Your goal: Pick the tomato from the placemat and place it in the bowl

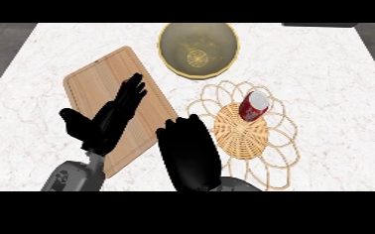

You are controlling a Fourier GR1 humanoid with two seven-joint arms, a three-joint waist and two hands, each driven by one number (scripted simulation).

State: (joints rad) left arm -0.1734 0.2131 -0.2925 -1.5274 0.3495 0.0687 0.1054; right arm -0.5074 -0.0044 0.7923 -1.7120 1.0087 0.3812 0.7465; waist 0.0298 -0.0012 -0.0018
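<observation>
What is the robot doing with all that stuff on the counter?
The robot is just getting started. A red tomato sits on a woven placemat, and nothing holds it yet. The right hand is open, right beside the placemat's left edge, not touching the tomato. The left hand is open too, resting over a wooden cutting board. The bowl waits at the back of the counter with no tomato in it.
</observation>
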